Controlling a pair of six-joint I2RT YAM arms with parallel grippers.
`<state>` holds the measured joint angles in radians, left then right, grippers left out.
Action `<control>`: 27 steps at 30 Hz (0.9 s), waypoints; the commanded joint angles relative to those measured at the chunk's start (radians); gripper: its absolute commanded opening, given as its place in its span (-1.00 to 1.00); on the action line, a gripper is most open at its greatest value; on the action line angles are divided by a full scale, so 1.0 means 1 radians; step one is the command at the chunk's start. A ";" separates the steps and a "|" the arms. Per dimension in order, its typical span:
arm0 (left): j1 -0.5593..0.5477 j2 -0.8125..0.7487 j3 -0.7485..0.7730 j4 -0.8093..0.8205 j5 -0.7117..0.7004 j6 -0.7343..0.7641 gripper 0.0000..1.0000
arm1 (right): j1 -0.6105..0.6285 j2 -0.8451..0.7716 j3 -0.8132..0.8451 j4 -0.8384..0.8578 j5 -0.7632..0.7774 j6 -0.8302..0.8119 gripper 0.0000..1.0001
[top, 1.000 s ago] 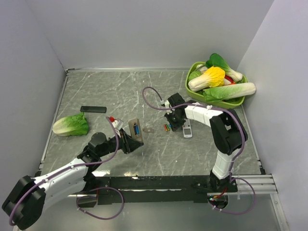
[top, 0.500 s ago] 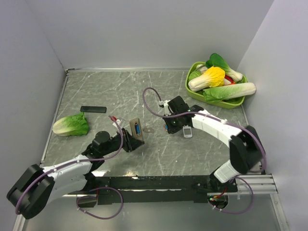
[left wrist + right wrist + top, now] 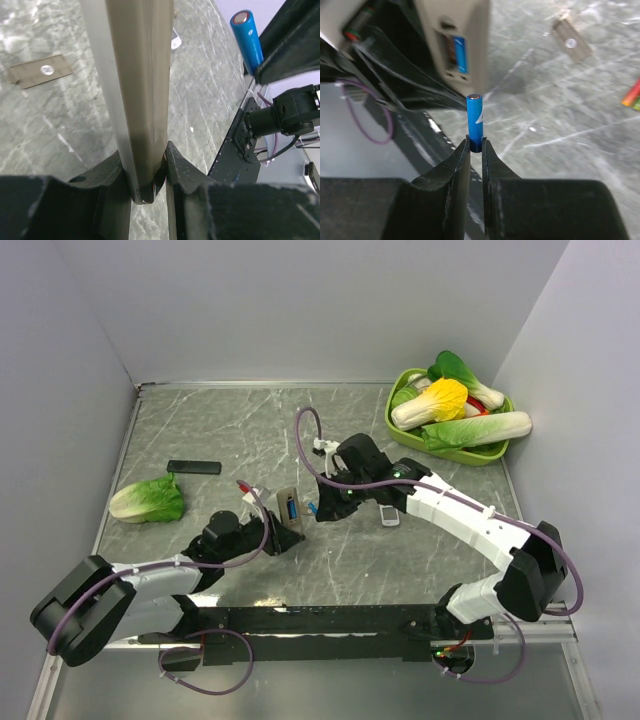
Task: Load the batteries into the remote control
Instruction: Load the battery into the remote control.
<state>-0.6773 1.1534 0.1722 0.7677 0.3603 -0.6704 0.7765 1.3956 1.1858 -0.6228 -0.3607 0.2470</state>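
My right tool, clenched on a battery, has crossed to the remote; my left tool clamps it; insertion should follow.

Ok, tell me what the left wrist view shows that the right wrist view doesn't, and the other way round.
Only the left wrist view: the left fingers clamped on the remote control, seen edge-on.
Only the right wrist view: the remote's open recess showing blue inside, and coloured batteries at the right edge.
Both: the remote, the blue battery close to it, and the flat grey plate lying on the table.
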 commanded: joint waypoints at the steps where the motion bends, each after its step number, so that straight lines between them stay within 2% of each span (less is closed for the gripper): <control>1: -0.037 0.012 0.059 0.082 -0.041 0.034 -0.92 | 0.023 0.023 0.074 0.004 -0.055 0.097 -1.00; 12: -0.091 0.075 0.095 0.116 -0.090 0.012 -0.92 | 0.037 0.086 0.113 -0.018 -0.061 0.136 -1.00; 27: -0.123 0.089 0.092 0.160 -0.113 -0.034 -0.93 | 0.040 0.169 0.161 -0.048 0.011 0.183 -1.00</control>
<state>-0.7883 1.2407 0.2317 0.8265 0.2539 -0.6781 0.8093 1.5467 1.2751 -0.6586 -0.3931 0.4019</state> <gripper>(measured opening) 0.306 0.178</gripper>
